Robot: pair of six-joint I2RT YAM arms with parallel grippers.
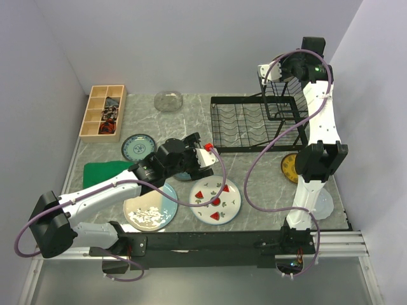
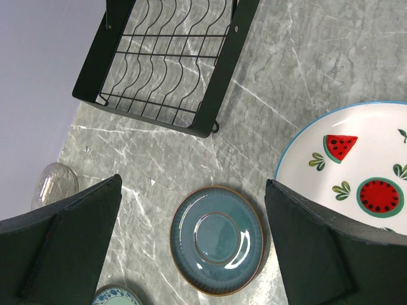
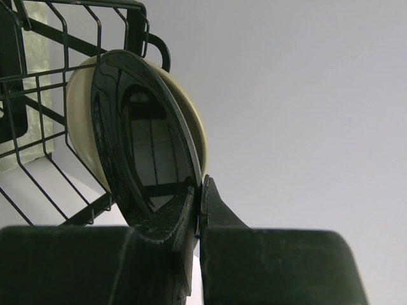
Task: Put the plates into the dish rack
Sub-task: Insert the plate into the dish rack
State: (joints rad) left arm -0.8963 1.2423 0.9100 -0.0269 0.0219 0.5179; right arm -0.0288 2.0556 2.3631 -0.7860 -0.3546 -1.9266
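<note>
My right claw (image 3: 200, 184) clenches the rim of the black plate (image 3: 137, 146), with the dish rack (image 2: 222, 73) wires just beyond it. My left claw (image 2: 193, 187) gapes wide, the slate-blue plate (image 2: 216, 240) directly beneath.

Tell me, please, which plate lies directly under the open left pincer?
The small slate-blue plate, framed by the left pincer; the watermelon plate sits off to one side.

We saw a mirror-glossy black plate (image 3: 141, 149), a metal-wire dish rack (image 1: 254, 124), and near that rack a glazed slate-blue plate (image 2: 216, 239) on smooth marbled tabletop (image 2: 305, 63).
</note>
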